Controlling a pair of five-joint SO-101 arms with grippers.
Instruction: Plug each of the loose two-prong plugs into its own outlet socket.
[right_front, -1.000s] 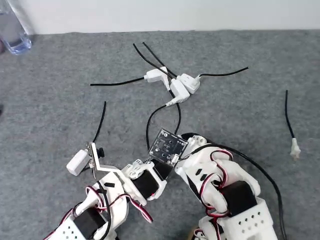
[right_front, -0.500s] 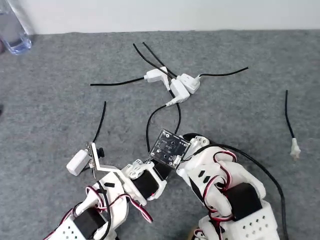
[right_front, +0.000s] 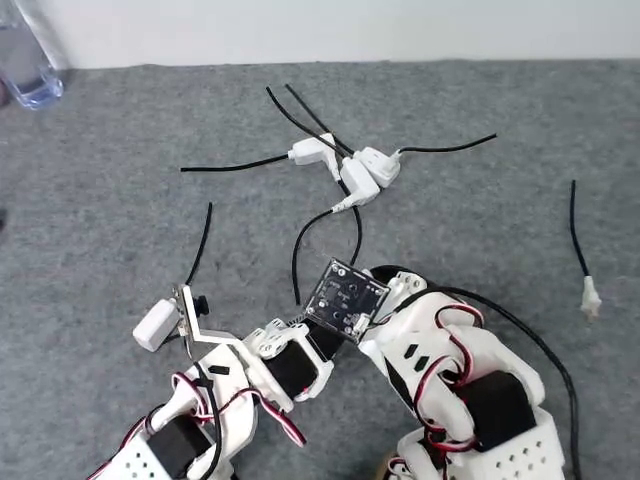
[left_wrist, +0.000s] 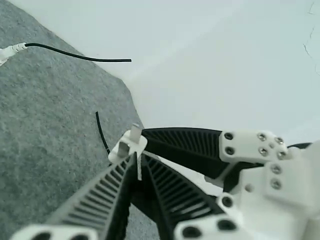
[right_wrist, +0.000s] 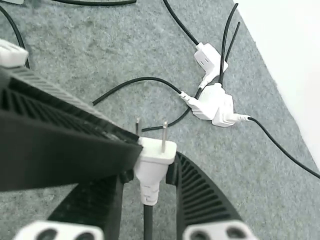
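Prongs forward, a white two-prong plug (right_wrist: 154, 155) is clamped by its body in the right gripper (right_wrist: 148, 172). It looks light, hard and smooth, so it could twist in the jaws, and its springy black cord will likely tug. The flat sides of the body are the place to hold. The left gripper (left_wrist: 131, 152) is closed and empty, at nine o'clock from the right arm. A connector cluster (right_front: 355, 170) lies at twelve o'clock with a white wall (right_front: 350, 30) beyond it. Another loose plug (right_front: 590, 297) lies at three o'clock. Open grey mat (right_front: 100, 200) lies between.
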